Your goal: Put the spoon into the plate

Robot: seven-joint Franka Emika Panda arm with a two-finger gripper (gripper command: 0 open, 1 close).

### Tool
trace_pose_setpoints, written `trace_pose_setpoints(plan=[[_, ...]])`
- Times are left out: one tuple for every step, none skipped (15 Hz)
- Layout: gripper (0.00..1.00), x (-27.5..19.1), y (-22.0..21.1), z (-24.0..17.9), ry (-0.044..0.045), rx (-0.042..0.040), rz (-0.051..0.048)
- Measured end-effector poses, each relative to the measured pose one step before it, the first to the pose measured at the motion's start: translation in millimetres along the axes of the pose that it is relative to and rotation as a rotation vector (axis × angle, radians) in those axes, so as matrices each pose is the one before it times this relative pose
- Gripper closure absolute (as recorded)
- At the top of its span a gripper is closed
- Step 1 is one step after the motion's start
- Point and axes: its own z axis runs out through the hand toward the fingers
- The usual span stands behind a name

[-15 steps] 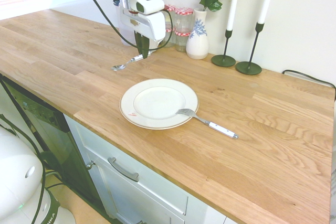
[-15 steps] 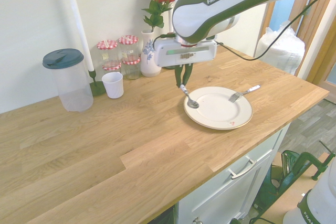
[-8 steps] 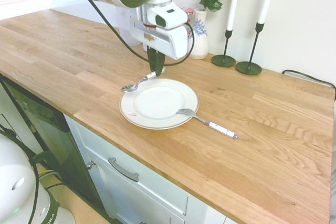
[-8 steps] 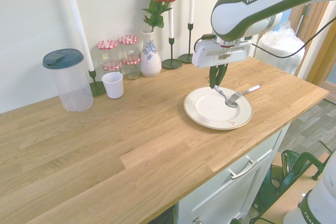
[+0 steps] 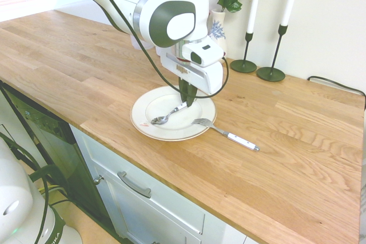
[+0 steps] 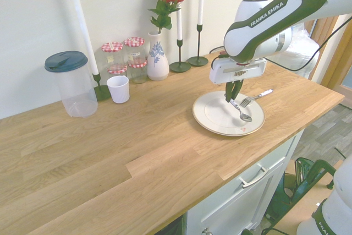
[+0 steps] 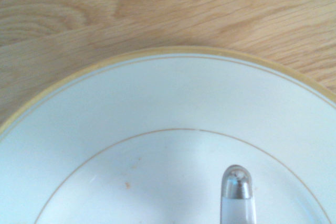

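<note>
Over the plate, gripper clamped on spoon (earlier beyond the rim), now lower

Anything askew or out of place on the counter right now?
Only the fork: its tines rest on the plate rim while its white handle lies on the countertop. The spoon hangs tilted over the plate in the shut pincer.

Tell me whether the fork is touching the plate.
Touching. The first exterior view shows the fork with its tines lying over the rim of the plate, its handle on the counter.
</note>
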Motion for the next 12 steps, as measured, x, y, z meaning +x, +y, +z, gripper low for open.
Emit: trace_pose_setpoints(plan=[[0.00,0.60,-0.07,2.84,-0.00366,-0.00482,0.00035],[0.00,-0.02,0.01,1.91,-0.00234,-0.00310,-0.00008],[0.00,0.00,0.02,0.91,-0.00120,-0.00158,-0.00004],[0.00,0.05,0.05,0.59,-0.00080,-0.00103,-0.00005],[0.00,0.01,0.05,1.01,-0.00136,-0.00175,-0.00014],[0.00,-0.02,0.01,0.99,-0.00136,-0.00173,0.00002],[0.00,0.00,0.02,1.10,-0.00158,-0.00168,0.00031],[0.00,0.02,-0.04,0.73,-0.00071,-0.00088,0.00003],[0.00,0.03,-0.24,0.21,0.00075,0.00089,-0.00027],[0.00,0.15,-0.35,-0.24,0.00209,0.00255,-0.00028],[0.00,0.07,-0.28,-0.31,0.00158,0.00201,-0.00085],[0.00,-0.36,-0.67,-1.73,0.00275,0.00405,-0.00365]])
